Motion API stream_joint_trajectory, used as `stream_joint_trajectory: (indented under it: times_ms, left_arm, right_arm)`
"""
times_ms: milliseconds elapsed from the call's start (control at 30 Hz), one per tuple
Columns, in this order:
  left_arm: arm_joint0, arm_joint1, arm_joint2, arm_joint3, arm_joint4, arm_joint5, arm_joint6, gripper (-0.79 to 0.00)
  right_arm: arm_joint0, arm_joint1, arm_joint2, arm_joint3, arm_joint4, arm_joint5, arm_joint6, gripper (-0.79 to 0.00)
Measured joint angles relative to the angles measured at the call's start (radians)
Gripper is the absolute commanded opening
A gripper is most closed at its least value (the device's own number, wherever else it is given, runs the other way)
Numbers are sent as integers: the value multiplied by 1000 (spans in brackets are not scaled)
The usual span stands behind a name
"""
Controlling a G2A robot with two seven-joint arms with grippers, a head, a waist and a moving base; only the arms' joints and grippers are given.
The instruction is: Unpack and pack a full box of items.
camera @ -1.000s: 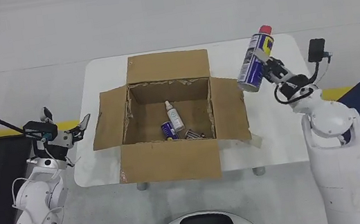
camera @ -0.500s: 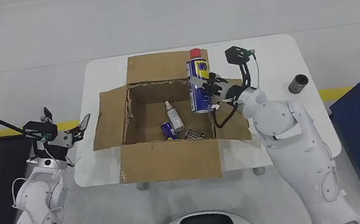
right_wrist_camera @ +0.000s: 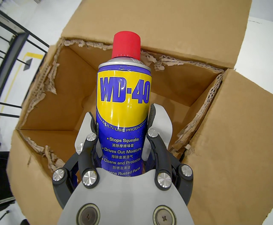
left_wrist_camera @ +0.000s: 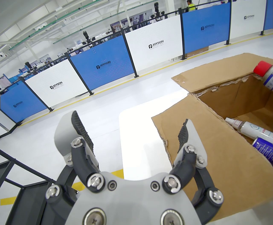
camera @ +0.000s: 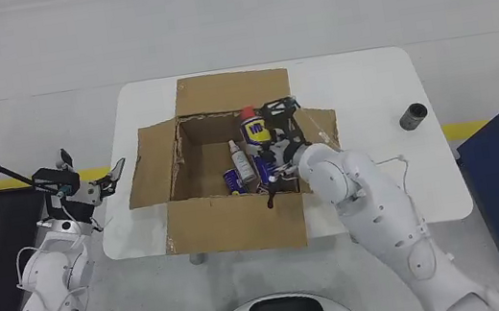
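In the top view the open cardboard box [camera: 240, 225] sits at the centre of the white table [camera: 364, 80], its four flaps folded outward; the right gripper [camera: 274, 144] hangs over the right half of the opening, clamped on the lower body of a blue-and-yellow spray can [camera: 255, 133]; the can's red cap points toward the upper left of the frame, away from the wrist. In the right wrist view the fingers [right_wrist_camera: 154, 119] press the can's two sides, and its labelled upper part and cap stand out beyond them, over the box's inside. On the box floor, just left of the can in the top view, lie a white bottle [camera: 241, 160] and a small blue container [camera: 233, 179]; a dark cylinder [camera: 412, 117] stands near the table's right edge, well apart from the box. The left gripper [camera: 108, 180] hovers at the frame's left, beside the table's left edge; its jaws are spread wide with nothing between them.
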Motion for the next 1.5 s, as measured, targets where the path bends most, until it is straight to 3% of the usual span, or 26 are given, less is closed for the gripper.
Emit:
stream_joint_trajectory:
  times_ms: [33, 67, 133, 167, 600, 833, 1000, 1167, 1300, 1500]
  left_arm:
    - [0, 0, 0, 0, 0, 0, 0, 0]
    - [0, 0, 0, 0, 0, 0, 0, 0]
    - [0, 0, 0, 0, 0, 0, 0, 0]
    - [0, 0, 0, 0, 0, 0, 0, 0]
    - [0, 0, 0, 0, 0, 0, 0, 0]
    - [0, 0, 0, 0, 0, 0, 0, 0]
    - [0, 0, 0, 0, 0, 0, 0, 0]
    - [0, 0, 0, 0, 0, 0, 0, 0]
    - [0, 0, 0, 0, 0, 0, 0, 0]
    - [0, 0, 0, 0, 0, 0, 0, 0]
  right_arm:
    - [1, 0, -8, 3, -18, -3, 8, -505]
    - [2, 1, -15, 6, -35, -4, 15, -489]
    - [6, 0, -27, 11, -66, -1, 30, -357]
    - [6, -1, -32, 12, -75, 5, 30, 0]
    - [-52, -2, -9, -70, -103, 67, -61, 0]
    - [-206, 10, 240, -300, 161, 109, -251, 0]
    - [-299, 15, 464, -360, 377, 134, -351, 0]
    - [-289, 15, 614, -300, 498, 231, -371, 0]
    - [-206, 25, 732, -167, 554, 356, -316, 0]
    - [-92, 53, 772, 32, 410, 502, -196, 0]
